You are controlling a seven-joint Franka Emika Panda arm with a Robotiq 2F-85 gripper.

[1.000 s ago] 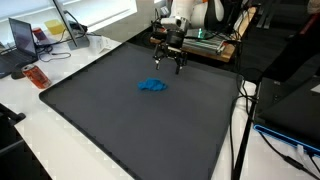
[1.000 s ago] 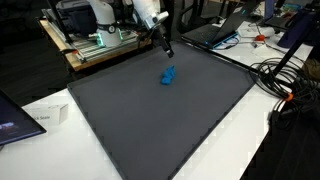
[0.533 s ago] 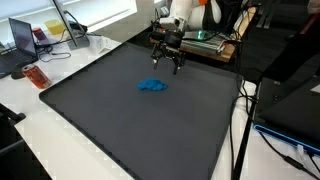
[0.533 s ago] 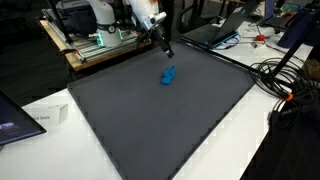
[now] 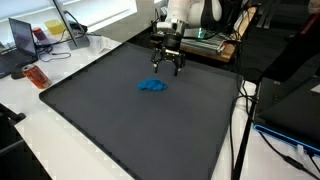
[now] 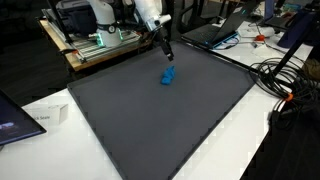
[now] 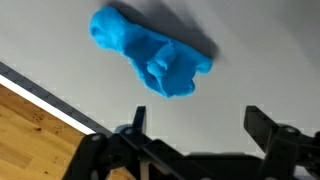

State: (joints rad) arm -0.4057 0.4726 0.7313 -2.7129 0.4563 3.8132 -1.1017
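Note:
A crumpled blue cloth [image 5: 153, 86] lies on the dark grey mat [image 5: 130, 130]; it shows in both exterior views [image 6: 168, 76] and fills the upper part of the wrist view [image 7: 150, 55]. My gripper [image 5: 168, 69] hangs open and empty above the mat, just behind the cloth toward the mat's far edge. It also shows in an exterior view [image 6: 167, 52]. In the wrist view the gripper [image 7: 198, 122] has its two dark fingers spread wide, with bare mat between them and the cloth just beyond the tips.
A wooden bench with green equipment [image 5: 215, 42] stands behind the mat. A laptop [image 5: 24, 38] and a red-and-white item [image 5: 37, 76] sit on the white table. Cables [image 6: 285, 75] lie beside the mat. A white box [image 6: 47, 116] sits near a corner.
The gripper has barely moved. The cloth has not moved.

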